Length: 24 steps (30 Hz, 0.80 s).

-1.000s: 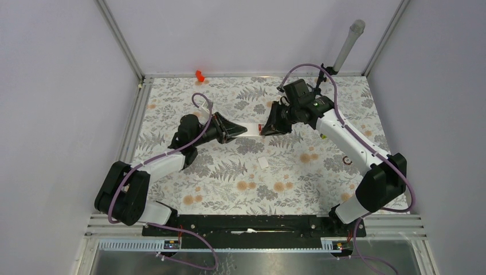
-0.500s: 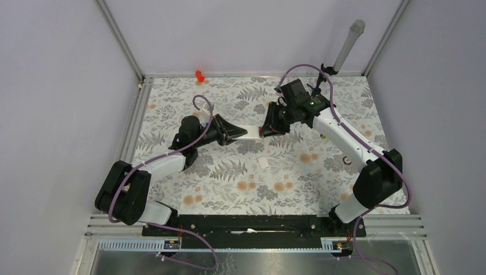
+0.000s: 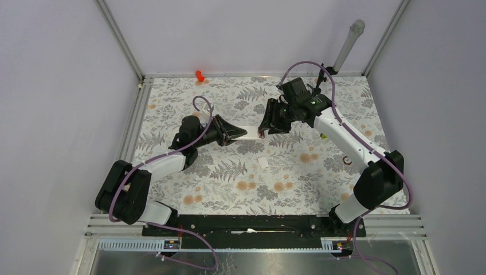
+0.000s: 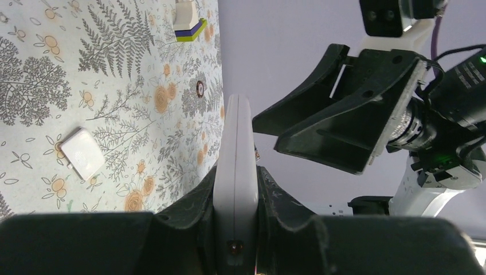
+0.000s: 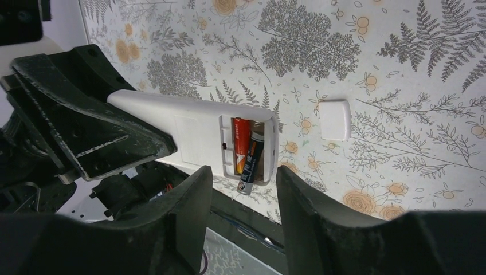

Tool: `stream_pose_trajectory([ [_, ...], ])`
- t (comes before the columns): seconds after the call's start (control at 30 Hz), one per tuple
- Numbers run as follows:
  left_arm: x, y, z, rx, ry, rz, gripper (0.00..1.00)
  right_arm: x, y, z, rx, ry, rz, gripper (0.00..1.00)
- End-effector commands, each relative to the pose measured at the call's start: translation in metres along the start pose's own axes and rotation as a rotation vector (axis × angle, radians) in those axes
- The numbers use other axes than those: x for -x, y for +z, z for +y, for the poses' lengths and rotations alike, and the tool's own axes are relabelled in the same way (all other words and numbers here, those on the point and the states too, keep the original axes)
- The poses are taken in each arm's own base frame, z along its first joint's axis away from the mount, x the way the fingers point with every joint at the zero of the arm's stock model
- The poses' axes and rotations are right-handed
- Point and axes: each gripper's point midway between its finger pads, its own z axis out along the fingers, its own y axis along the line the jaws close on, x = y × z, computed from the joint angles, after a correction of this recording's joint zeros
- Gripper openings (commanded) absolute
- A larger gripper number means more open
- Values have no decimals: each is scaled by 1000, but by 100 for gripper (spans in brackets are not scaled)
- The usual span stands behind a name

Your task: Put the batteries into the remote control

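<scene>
Left gripper [image 3: 231, 133] pinches remote control [image 3: 248, 133]; right gripper [image 5: 243, 177], fingers spread, flanks its batteries [image 5: 241, 143], one tilted out; white plate [image 3: 263, 162] at 5 o'clock

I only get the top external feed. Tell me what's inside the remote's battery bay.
Observer: The right wrist view shows the bay of the remote open, with one battery seated in its slot.
Operator: Report the other one.
Observer: The second battery sits crooked, and its lower end pokes out past the remote's edge.
Operator: Give me the right pincer's state.
Observer: The right pincer is open. It has a finger on either side of that protruding end, with a gap showing on both sides.
</scene>
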Motion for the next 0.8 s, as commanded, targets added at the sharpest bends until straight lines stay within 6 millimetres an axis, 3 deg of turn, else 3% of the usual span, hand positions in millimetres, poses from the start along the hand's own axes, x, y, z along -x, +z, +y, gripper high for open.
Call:
stream_pose_trajectory([
  [0.0, 8, -1, -31, -62, 21, 0, 0, 22, -34, 24, 60, -32, -136, 55],
  [0.1, 10, -4, -33, -52, -30, 14, 0, 26, -46, 34, 109, -42, -186, 63],
  [0.33, 8, -19, -43, -49, -145, 99, 0, 19, -67, 50, 278, -261, -284, 99],
  [0.53, -16, -37, -50, -70, -53, 266, 0, -16, -67, 68, 498, -510, -165, 100],
  [0.63, -25, -43, -56, -89, -5, 342, 0, -31, -58, 64, 537, -578, -83, 100],
  [0.77, -34, -50, -64, -117, 38, 428, 0, -33, -47, 57, 528, -635, -65, 100],
])
